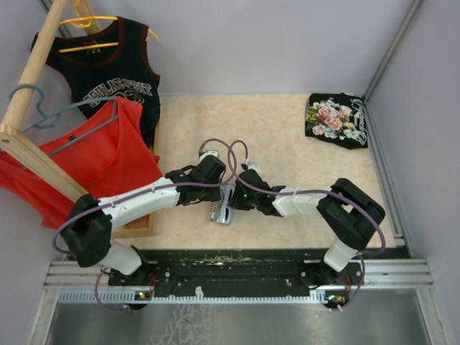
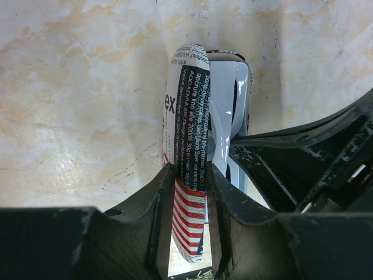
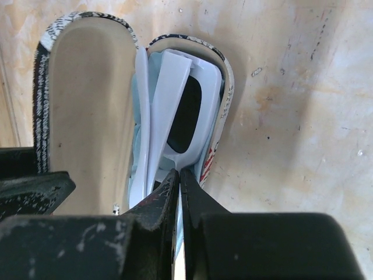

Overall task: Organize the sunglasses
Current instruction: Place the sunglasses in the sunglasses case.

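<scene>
The oblong flag-print case (image 1: 222,210) lies open on the table between both grippers. My left gripper (image 2: 189,170) grips the case's lid (image 2: 187,116) and holds it upright on edge; in the top view it (image 1: 218,188) sits just left of the case. The white sunglasses (image 3: 189,108) with dark lenses lie inside the case's lower half, on a light-blue cloth (image 3: 135,163). My right gripper (image 3: 179,172) is pinched shut on the sunglasses' white frame at the bridge. The sunglasses also show white in the left wrist view (image 2: 224,111). The lid's beige lining (image 3: 87,116) faces my right wrist camera.
A black floral garment (image 1: 336,119) lies at the back right corner. A wooden clothes rack (image 1: 32,72) at the left holds a red top (image 1: 93,162) and a black jersey (image 1: 108,75); its base (image 1: 138,228) is near my left arm. Walls close in the table.
</scene>
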Controlling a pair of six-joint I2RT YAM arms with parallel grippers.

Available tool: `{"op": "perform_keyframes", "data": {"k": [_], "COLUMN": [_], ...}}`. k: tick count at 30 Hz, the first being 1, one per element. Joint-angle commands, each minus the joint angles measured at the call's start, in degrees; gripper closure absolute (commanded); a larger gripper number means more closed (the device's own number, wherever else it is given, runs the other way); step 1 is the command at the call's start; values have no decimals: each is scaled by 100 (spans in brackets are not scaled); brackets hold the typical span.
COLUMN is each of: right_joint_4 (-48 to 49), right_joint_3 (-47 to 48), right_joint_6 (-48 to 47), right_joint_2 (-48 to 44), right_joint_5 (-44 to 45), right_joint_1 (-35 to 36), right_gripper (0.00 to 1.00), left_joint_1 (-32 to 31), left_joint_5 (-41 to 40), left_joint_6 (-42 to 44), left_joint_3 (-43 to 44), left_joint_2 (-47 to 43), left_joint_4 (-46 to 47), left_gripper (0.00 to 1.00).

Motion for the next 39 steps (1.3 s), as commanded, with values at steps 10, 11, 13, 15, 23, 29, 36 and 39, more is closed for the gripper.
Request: {"op": "perform_keyframes", "data": {"k": [10,11,13,15,23,29,36,39], "right_joint_4": [287,336,404,426,40,-426,-331,-151], "right_joint_3": [118,96,56,8,-336,-511,-589,-606], "right_joint_6": [-263,-261,-240,-226,-221,-359,-506,-524], "right_joint_2": [-461,-533,-662,-785,-1377,-1563,-1461,-1339], "right_joint_5": [-82,-128,-203,-226,130,376,-1,-179], "right_joint_1": [111,112,113,112,112,111,114,115], "right_gripper": [94,94,93,92,91,91,91,91], "left_joint_1": [-35,-37,-39,-36,-39,-37,-35,-40], "left_joint_5": [-91,-96,-106,-118,-128,-113,-100,-98], "left_joint_6": [16,17,24,21,21,11,8,4], "left_joint_3": [109,110,111,110,101,101,110,119], "left_joint_2": [-213,-211,-203,-204,-213,-209,-187,-188], "left_joint_4": [-106,-106,-110,-121,-134,-133,-141,-149], "left_gripper": [66,66,66,66,65,65,65,65]}}
